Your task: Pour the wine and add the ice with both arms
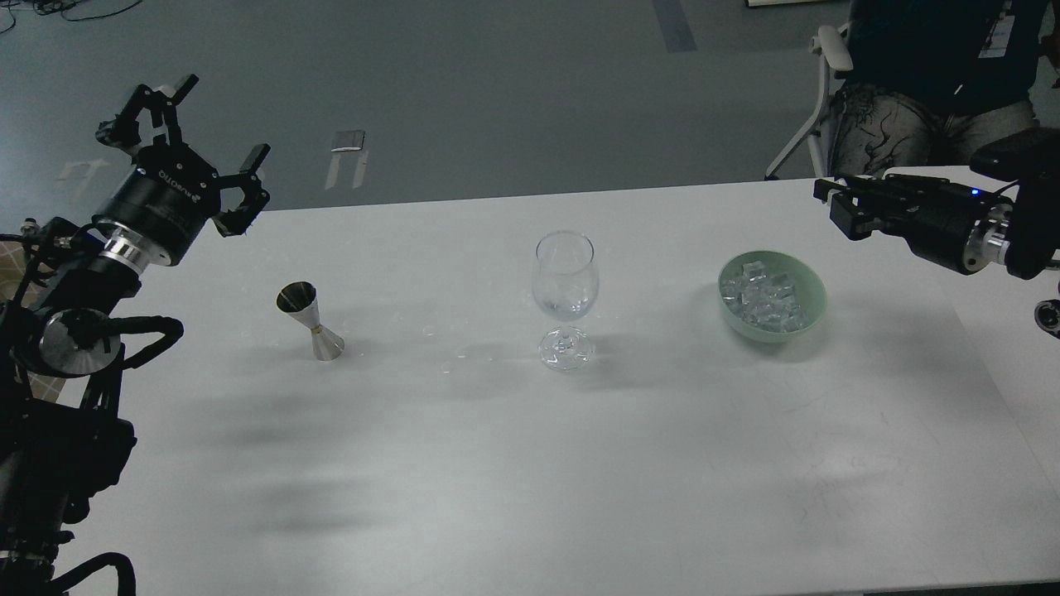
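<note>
A clear wine glass (566, 290) stands at the table's middle with a little clear wine (568, 309) at the bottom of its bowl. A steel jigger (311, 320) stands to its left. A mint-green bowl (816, 291) to the right holds several clear ice cubes (762, 300). My left gripper (214, 124) is open and empty, raised above the table's far left corner, well behind the jigger. My right gripper (831, 204) hovers above and to the right of the bowl, pointing left. Its dark fingers cannot be told apart, and I cannot tell whether it holds ice.
A seated person (927, 91) on a white chair (828, 50) is behind the table's far right corner. A second table (994, 290) adjoins on the right. Small droplets (447, 365) lie on the table between jigger and glass.
</note>
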Controlling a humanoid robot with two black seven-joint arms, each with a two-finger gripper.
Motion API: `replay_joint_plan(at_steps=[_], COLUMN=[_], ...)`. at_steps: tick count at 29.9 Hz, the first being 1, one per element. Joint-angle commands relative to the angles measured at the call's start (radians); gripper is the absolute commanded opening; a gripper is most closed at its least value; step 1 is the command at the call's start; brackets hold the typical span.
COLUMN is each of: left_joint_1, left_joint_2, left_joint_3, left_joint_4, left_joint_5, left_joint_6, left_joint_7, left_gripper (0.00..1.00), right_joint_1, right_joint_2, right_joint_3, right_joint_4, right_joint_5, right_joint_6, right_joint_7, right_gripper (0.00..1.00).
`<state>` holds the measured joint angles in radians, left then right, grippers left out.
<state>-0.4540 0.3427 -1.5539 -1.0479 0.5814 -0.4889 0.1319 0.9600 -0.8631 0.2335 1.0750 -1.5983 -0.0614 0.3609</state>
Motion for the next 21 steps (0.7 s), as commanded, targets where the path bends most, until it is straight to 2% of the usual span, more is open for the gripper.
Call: replay_joint_plan(at_steps=[1,6,10,14,19,21], left_joint_1=[-0.002,-0.002,-0.008,-0.011,-0.011,-0.011], left_joint_2=[-0.001,-0.001,-0.001,0.001,0.001,-0.001], left_joint_3=[0.0,0.002,0.002,0.002,0.002,0.002], left_joint_4=[-0.001,-0.001,-0.001,-0.001,0.0,0.0], left_joint_5=[0.0,0.001,0.011,0.017,0.017,0.018], left_joint_6=[0.0,0.0,0.0,0.0,0.0,0.0], left_joint_7=[0.0,0.0,0.002,0.002,0.002,0.002], left_gripper=[0.97,0.97,0.97,0.97,0.97,0.97], right_joint_1=[0.132,0.31,0.456,0.641,0.729,0.744], right_joint_2=[-0.097,-0.094,0.015,0.2,0.353,0.383], right_joint_3=[0.0,-0.01,-0.068,-0.294,-0.454,-0.49], right_joint_4=[0.115,0.189,0.189,0.175,0.158,0.158], right_joint_5=[0.001,0.003,0.004,0.082,0.144,0.158], right_joint_6=[0.06,0.152,0.213,0.222,0.23,0.265], right_joint_7=[0.004,0.006,0.007,0.009,0.009,0.013], right_gripper=[0.0,0.0,0.0,0.0,0.0,0.0])
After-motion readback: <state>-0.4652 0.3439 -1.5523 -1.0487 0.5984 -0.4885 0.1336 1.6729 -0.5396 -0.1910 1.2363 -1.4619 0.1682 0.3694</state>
